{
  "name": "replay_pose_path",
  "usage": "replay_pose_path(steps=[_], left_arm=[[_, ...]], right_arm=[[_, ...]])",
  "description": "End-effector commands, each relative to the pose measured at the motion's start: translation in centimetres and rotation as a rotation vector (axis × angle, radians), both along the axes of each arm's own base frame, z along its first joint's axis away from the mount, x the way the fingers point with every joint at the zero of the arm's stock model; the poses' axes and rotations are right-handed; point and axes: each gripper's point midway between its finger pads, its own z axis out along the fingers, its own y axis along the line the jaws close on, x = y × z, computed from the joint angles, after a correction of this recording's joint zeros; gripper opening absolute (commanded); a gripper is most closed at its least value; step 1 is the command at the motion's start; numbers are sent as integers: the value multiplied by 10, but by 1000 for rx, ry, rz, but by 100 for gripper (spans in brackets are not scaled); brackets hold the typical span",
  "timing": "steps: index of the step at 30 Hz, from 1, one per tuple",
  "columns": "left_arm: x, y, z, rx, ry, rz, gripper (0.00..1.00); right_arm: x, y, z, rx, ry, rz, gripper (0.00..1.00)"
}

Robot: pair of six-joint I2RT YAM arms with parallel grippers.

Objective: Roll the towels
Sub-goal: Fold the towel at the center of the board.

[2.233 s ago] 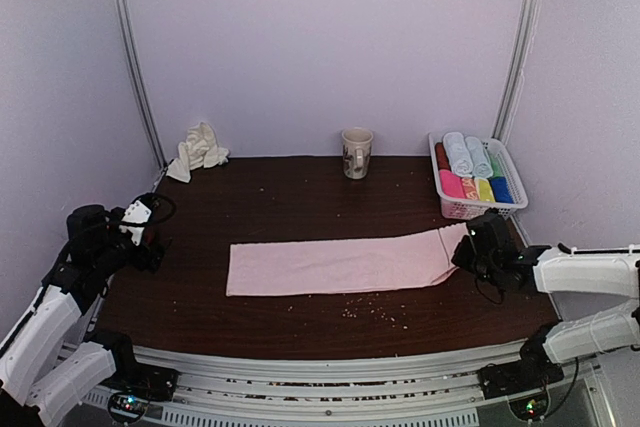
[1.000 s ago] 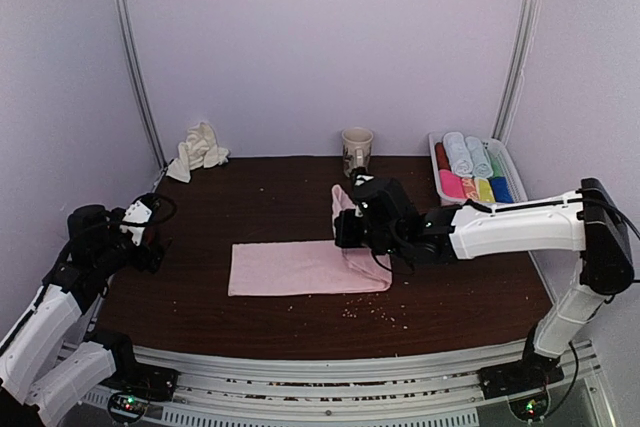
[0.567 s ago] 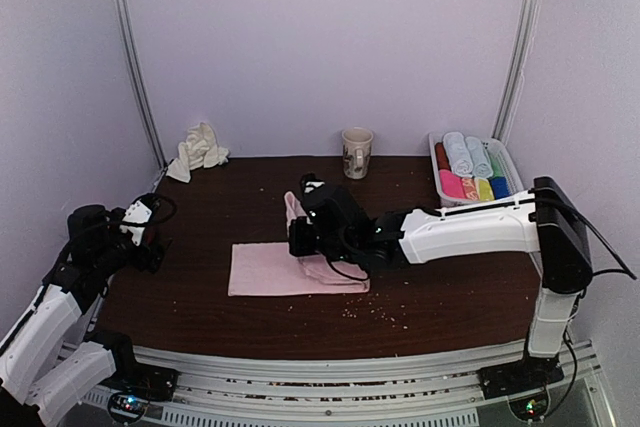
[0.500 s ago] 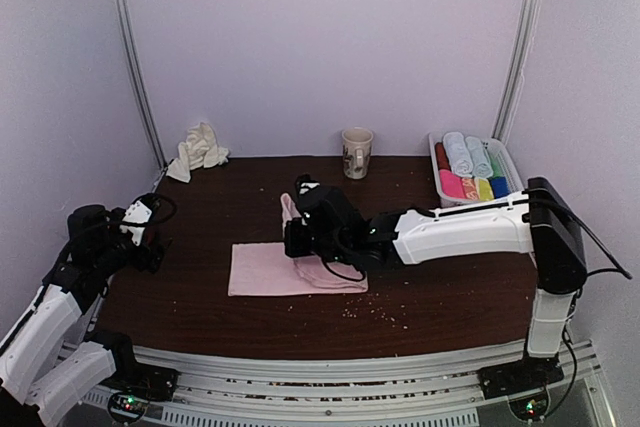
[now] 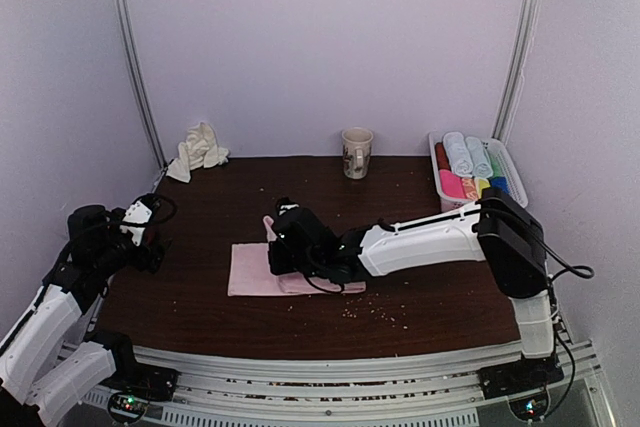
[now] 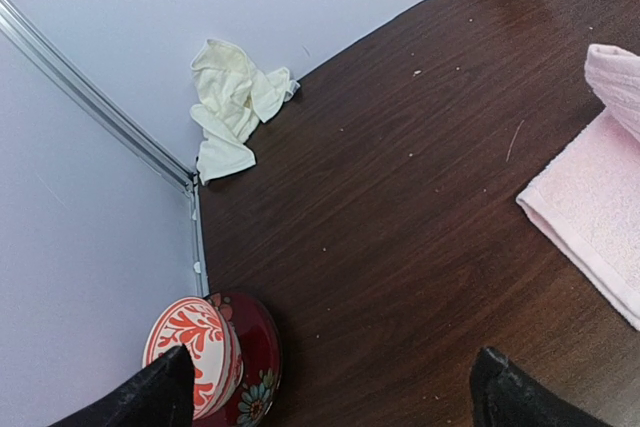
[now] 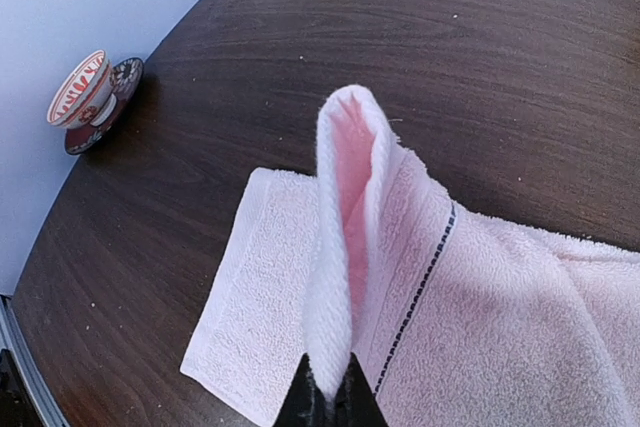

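"While our right gripper [image 7: 327, 399] is clenched on the folded edge of the pink towel [image 7: 480, 287], where do we carry it?"

"Toward nine o'clock, low, so the edges meet squarely mid-table. Our left gripper [image 6: 330, 387] hangs released at nine; the cream towel [image 5: 200, 150] lies crumpled at eleven."

Bare tabletop [image 6: 400, 247] — between pink towel [image 6: 590, 217] and red bowl [image 6: 197, 349].

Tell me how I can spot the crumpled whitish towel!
Look at the dark brown table and go to its far left corner. The cream-white towel lies there in a crumpled heap, unlike the pale pink towel spread out mid-table.
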Motion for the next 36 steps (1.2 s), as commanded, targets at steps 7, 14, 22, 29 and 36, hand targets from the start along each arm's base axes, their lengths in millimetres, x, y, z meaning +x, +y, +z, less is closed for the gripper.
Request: replay_pose_path(steps=[7,14,22,29,36], left_arm=[[2,2,4,8,-30,4,98],[2,-1,4,4,-25,-9,98],[7,-40,12,11,13,-267,98],[54,-99,21,-129,205,-436,94],[51,-164,-24,-247,479,-610,83]], right_arm=[[-7,27,1,51,1,59,32],[-27,52,24,140,7,194,68],[-18,-3,53,21,-94,113,76],[2,-106,49,-68,-107,-66,80],[29,-214,29,-164,-108,-328,80]])
